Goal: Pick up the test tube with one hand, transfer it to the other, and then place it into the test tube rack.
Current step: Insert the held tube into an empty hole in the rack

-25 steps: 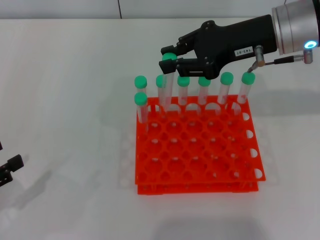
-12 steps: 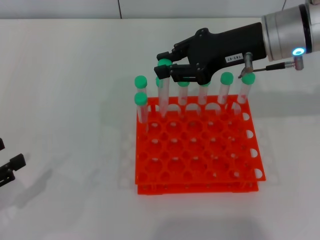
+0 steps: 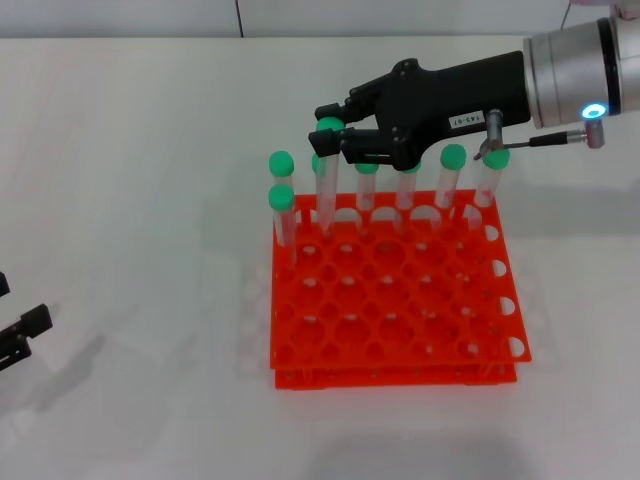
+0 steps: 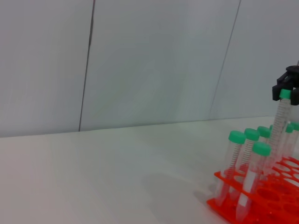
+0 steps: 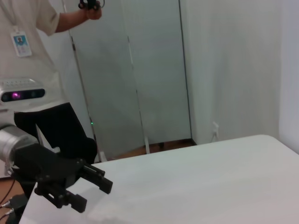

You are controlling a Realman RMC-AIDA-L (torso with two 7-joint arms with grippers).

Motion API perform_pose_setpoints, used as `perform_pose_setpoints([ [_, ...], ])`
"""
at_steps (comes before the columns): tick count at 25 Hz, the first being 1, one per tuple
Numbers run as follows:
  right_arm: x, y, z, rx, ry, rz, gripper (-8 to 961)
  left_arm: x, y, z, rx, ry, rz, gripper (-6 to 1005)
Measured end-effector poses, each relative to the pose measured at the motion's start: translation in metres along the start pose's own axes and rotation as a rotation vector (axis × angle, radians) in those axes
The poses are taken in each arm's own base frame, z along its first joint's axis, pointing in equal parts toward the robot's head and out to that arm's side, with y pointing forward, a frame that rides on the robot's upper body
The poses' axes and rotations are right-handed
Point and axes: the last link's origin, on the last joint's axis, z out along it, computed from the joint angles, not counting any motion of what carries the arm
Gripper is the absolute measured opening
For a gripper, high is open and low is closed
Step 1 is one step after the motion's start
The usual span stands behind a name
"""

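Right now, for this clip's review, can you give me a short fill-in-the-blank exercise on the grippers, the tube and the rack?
1. The right gripper holds the test tube just below its ____ cap.
2. That tube's lower end is over the ____ row of the test tube rack.
3. The left gripper sits low at the ____ edge of the head view, far from the rack.
4. The rack's colour is ____.

Missing words: green; back; left; orange-red

Left gripper [image 3: 20, 335] cut off at left edge; rack [image 4: 261, 205] cropped at lower right corner
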Motion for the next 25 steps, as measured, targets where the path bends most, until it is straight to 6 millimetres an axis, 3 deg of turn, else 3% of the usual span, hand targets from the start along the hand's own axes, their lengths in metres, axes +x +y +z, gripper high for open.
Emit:
perform_pose_setpoints([
  [25,0.007,0.001,0.009,0.011,0.036,-0.016,278,0.008,-0.004,0.017,-0.046,-0.028,0.017,714],
])
